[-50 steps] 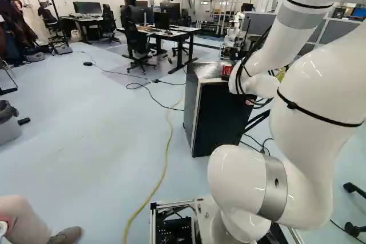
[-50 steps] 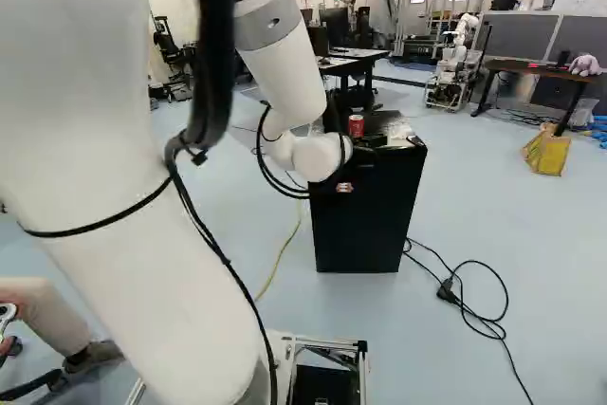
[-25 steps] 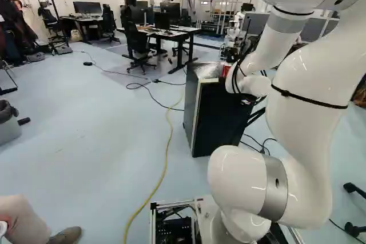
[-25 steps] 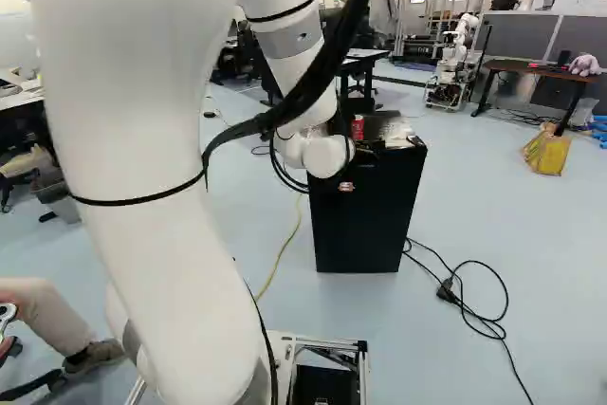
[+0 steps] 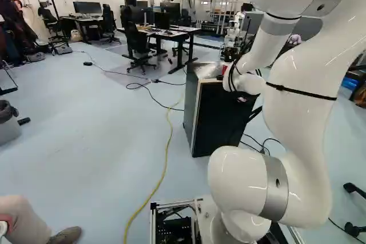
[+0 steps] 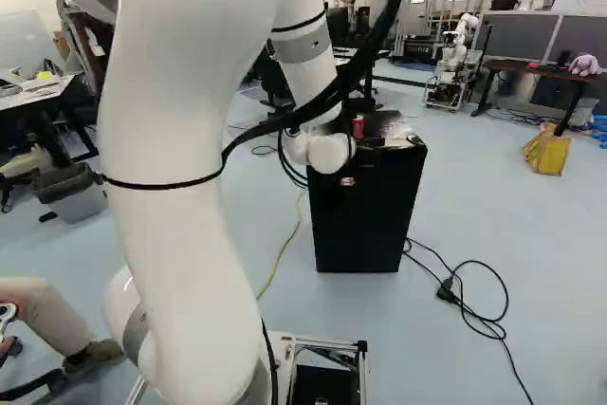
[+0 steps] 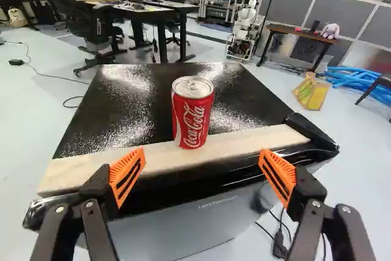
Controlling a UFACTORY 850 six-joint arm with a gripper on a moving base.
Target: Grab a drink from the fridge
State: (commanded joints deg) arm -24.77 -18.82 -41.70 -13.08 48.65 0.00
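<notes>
Drink can [image 7: 192, 114] upright on the fridge [image 6: 365, 215] top, not inside; upper middle of the right base view. It stands at the pale strip [image 7: 244, 145] near the front edge — within easy reach, probably why no door need be opened. Gripper [image 7: 203, 172]: fingers wide apart, nothing clamped, can ahead of the gap. Spread likely chosen to pass both sides without knocking it. Arm [image 6: 171, 187] reaches forward over the base. Judged next: advance level, then close — off-centre contact could tip the can.
</notes>
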